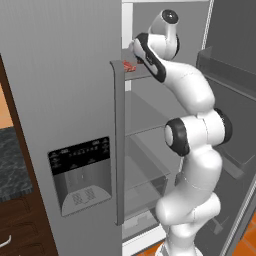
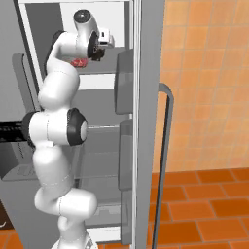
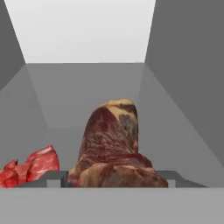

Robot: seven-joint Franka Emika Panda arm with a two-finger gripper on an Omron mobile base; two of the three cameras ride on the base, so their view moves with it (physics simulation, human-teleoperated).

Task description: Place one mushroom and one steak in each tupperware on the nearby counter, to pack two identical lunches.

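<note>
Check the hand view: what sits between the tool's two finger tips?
The steak fills the gap between the tool's tips, which close on its near end. A second steak lies off to one side.

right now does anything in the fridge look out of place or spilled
Nothing stands out. One steak sits between the gripper fingertips on the upper fridge shelf, and a second, brighter red steak lies beside it on that shelf. Nothing looks spilled or damaged.

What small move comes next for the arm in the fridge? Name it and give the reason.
Probably lift the steak slightly off the fridge shelf and draw it back out. In the hand view the claw has a tip on each side of the steak, apparently closed on it. A second red piece of meat lies beside it, so a straight lift should avoid dragging that along.
</note>
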